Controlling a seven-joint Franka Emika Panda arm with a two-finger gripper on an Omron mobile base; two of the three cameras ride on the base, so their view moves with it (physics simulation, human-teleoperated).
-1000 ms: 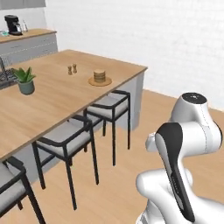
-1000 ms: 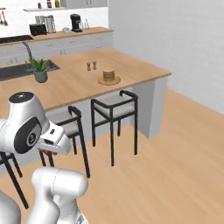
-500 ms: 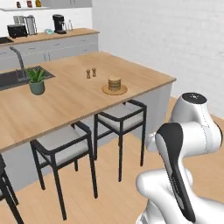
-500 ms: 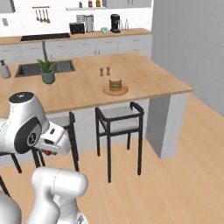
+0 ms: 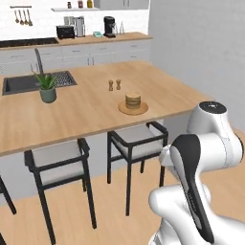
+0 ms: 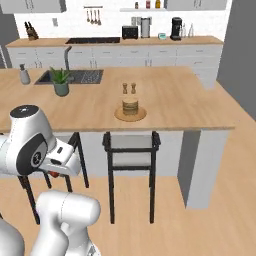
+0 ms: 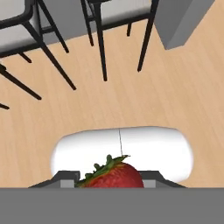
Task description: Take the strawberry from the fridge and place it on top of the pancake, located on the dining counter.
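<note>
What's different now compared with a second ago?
The base has driven round to face the dining counter more squarely, so both base views shifted. The pancake, shakers and plant have not moved on it. The strawberry sits in the hand.

Home kitchen, sink [image 6: 75, 76], coffee maker [image 6: 176, 28], stools [image 5: 136, 143], wood dining counter [image 5: 86, 115]

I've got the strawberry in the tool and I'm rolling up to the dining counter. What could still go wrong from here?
1. The strawberry sits low in the tool; little of the grip shows, so it may slip in a wide swing.
2. The stool stands directly under the pancake; the arm, now low, could clip it or the dining counter edge while rising.
3. The pancake stack is small, so a roundish berry may roll off; release low and centred.
</note>
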